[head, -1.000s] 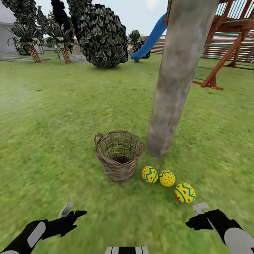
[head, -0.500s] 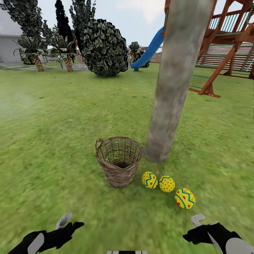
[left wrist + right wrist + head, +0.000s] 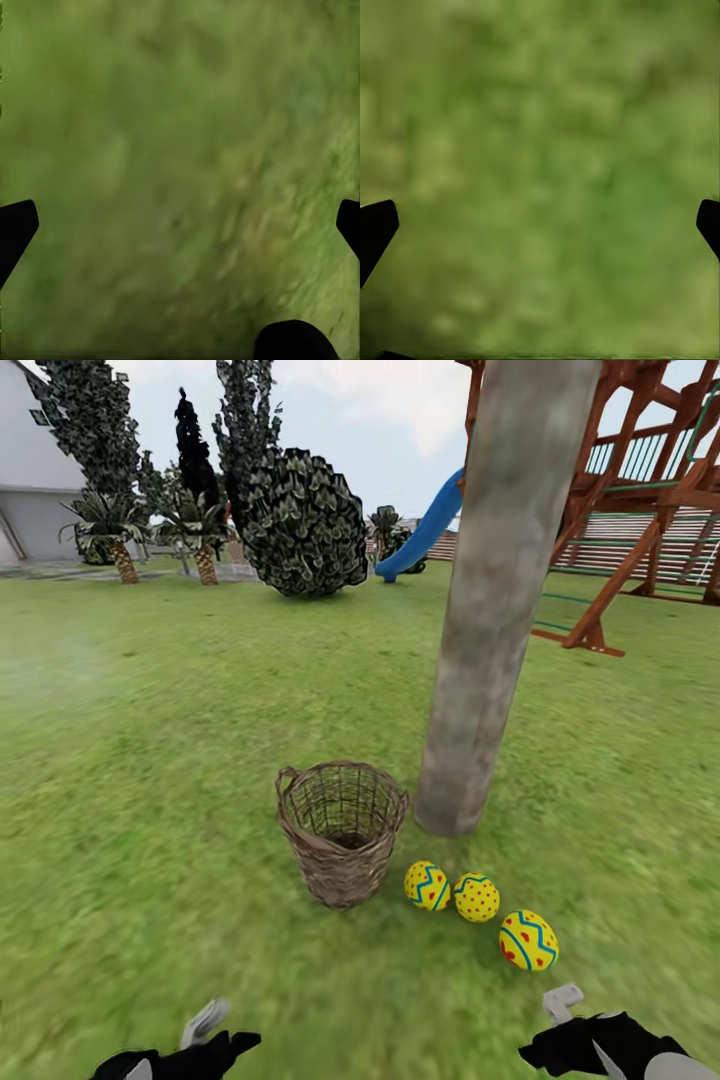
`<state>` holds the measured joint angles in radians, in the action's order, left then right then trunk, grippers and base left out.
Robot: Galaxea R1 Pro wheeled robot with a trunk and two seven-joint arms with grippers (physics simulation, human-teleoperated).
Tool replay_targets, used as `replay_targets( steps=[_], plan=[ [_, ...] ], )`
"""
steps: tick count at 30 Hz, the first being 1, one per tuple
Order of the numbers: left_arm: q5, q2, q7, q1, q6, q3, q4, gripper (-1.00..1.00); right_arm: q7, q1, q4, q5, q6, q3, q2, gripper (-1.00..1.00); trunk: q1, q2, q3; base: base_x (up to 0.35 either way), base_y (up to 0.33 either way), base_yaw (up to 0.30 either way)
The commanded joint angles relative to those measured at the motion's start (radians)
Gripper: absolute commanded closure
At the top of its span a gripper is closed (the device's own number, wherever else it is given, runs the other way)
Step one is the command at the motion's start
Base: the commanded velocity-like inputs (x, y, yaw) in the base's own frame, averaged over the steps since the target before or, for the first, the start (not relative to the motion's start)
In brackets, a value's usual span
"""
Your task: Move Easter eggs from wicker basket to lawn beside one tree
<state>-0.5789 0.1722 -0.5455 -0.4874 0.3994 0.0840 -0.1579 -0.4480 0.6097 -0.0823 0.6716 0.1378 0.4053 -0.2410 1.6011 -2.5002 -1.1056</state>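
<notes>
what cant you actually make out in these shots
- Tree: crown cut off by the head view's top edge.
- Wicker basket: its far outer side is hidden by its own body.
- Left gripper and right gripper: arms cut off by the head view's bottom edge.
- Lawn: blurred in both wrist views, no detail.
- Three Easter eggs: undersides hidden against the grass.

From head height we look forward and down across the patchy green lawn [image 3: 150,760], with the thick grey-brown tree trunk [image 3: 500,590] right of centre and the red-brown wooden playset [image 3: 640,500] far off at upper right. Our two wrist cameras face straight down, close over blurred grass [image 3: 180,150], the only ground all views share.
</notes>
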Motion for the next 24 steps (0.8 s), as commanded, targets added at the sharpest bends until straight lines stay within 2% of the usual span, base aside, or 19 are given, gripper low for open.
replay_targets(
  steps=[1, 3, 7, 22, 24],
  plan=[
    [-0.011, -0.003, -0.001, 0.0, -0.013, 0.014, 0.008, -1.0, 0.001, 0.0, 0.012, 0.005, 0.006, 0.009, 0.0, -1.0, -0.001, 0.0, 0.002, 0.0, 0.0, 0.102],
    [-0.012, -0.012, -0.001, 0.0, -0.055, 0.033, 0.028, -1.0, 0.032, -0.001, 0.038, 0.007, 0.006, 0.009, 0.002, -1.0, -0.005, 0.007, 0.006, 0.0, 0.0, 0.091],
    [-0.012, -0.038, -0.002, 0.0, -0.078, 0.045, 0.071, -1.0, 0.083, -0.001, 0.051, 0.011, 0.005, 0.009, 0.003, -1.0, -0.02, 0.035, 0.012, 0.0, 0.0, 0.08],
    [-0.013, -0.037, -0.004, 0.0, -0.08, 0.046, 0.08, -1.0, 0.096, -0.001, 0.05, 0.009, 0.003, 0.01, 0.002, -1.0, -0.078, 0.14, 0.035, 0.0, 0.0, 0.032],
    [-0.013, -0.036, -0.004, 0.0, -0.08, 0.046, 0.081, -1.0, 0.141, -0.001, 0.051, 0.007, 0.003, 0.01, 0.003, -1.0, -0.085, 0.154, 0.038, 0.0, 0.0, 0.0]
  ],
)
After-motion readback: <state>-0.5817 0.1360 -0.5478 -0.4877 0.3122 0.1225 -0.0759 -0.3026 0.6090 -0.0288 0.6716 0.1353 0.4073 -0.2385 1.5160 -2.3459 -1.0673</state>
